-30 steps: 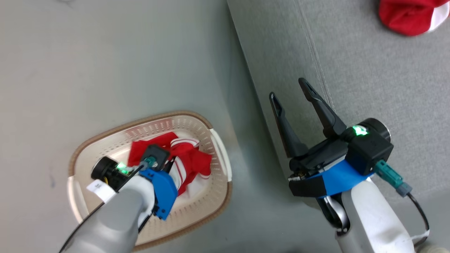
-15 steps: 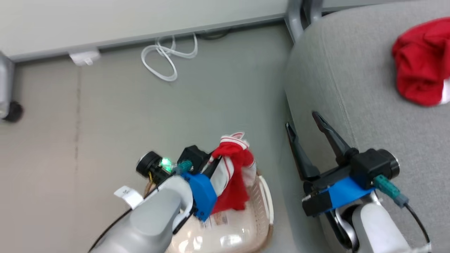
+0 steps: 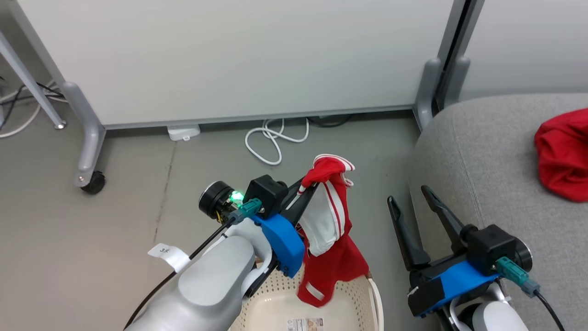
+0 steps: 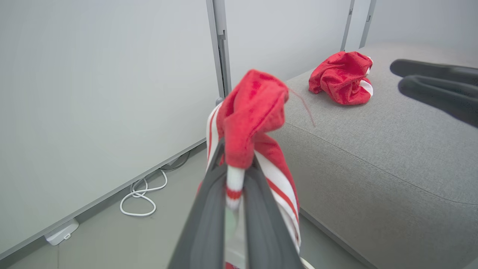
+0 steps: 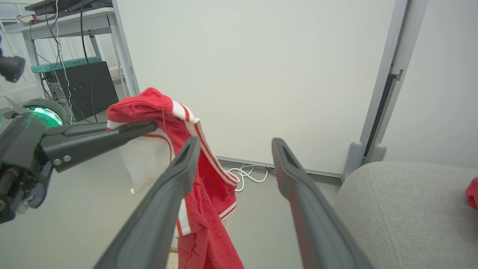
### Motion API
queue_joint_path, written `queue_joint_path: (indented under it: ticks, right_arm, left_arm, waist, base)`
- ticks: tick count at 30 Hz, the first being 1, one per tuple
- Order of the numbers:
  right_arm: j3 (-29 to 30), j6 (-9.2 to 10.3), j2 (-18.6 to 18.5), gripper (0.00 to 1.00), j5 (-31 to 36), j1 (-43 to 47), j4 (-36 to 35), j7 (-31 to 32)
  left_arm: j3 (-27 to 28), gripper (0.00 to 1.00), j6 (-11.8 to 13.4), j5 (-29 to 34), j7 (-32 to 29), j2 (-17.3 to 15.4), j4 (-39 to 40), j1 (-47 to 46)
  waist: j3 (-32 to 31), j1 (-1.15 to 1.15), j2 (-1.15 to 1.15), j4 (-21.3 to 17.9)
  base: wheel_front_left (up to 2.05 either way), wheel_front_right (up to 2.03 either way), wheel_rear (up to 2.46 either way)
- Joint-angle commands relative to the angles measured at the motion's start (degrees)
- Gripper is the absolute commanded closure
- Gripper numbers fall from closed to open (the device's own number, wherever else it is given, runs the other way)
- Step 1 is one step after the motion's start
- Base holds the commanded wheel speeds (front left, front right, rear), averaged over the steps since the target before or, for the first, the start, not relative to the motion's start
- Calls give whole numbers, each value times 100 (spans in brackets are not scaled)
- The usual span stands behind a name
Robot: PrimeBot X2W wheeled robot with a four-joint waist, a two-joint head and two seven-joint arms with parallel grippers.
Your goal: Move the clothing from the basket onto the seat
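Note:
My left gripper (image 3: 308, 185) is shut on a red garment with white stripe trim (image 3: 331, 239), which hangs from the fingertips above the cream basket (image 3: 363, 303) at the bottom edge of the head view. In the left wrist view the garment (image 4: 250, 112) drapes over the closed fingers. A second red garment (image 3: 562, 154) lies crumpled on the grey seat (image 3: 487, 151) at the right. My right gripper (image 3: 410, 193) stands open and empty beside the seat's left edge, to the right of the hanging garment (image 5: 201, 175).
White partition panels on grey wheeled legs (image 3: 87, 151) stand behind. A white cable coil (image 3: 271, 140) and a small white box (image 3: 183, 132) lie on the grey floor by the panel. Desks with cables and a black box (image 5: 89, 87) stand far left.
My left gripper has lifted the red garment up out of the basket. The head camera has tilted upward, so the basket has slid to the bottom edge and the wall panels have come into view.

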State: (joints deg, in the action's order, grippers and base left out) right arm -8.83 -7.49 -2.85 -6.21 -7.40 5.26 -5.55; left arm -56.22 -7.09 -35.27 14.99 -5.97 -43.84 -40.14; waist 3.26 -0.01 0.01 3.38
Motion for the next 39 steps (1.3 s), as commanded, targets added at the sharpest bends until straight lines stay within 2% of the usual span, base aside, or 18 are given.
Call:
queue_joint_path:
  ticks: [1,7,16,29,39]
  right_arm:
    - [-20,-1,-7,0,-54,124,-15,32]
    - [-81,-1,-7,0,-119,279,-2,112]
    - [-157,-1,-8,0,-102,344,-13,196]
    - [-166,-1,-8,0,109,132,49,352]
    - [-129,-1,-8,0,263,-273,452,450]
  left_arm:
    - [44,100,9,4,27,23,40,-139]
    - [-9,100,-17,-57,-55,114,42,-442]
    - [-148,100,-41,-111,-193,220,71,-1013]
    - [-386,100,-48,-309,-164,292,52,-1197]
    - [-754,100,-36,-412,-169,309,324,-1219]
  waist:
    - [-97,1,-1,32]
    - [-370,1,-1,174]
    - [-437,1,-1,231]
    - [-293,1,-1,180]
    - [-140,1,-1,294]
  base:
    - [0,0,0]
    - [0,0,0]
    - [0,0,0]
    - [0,0,0]
    - [0,0,0]
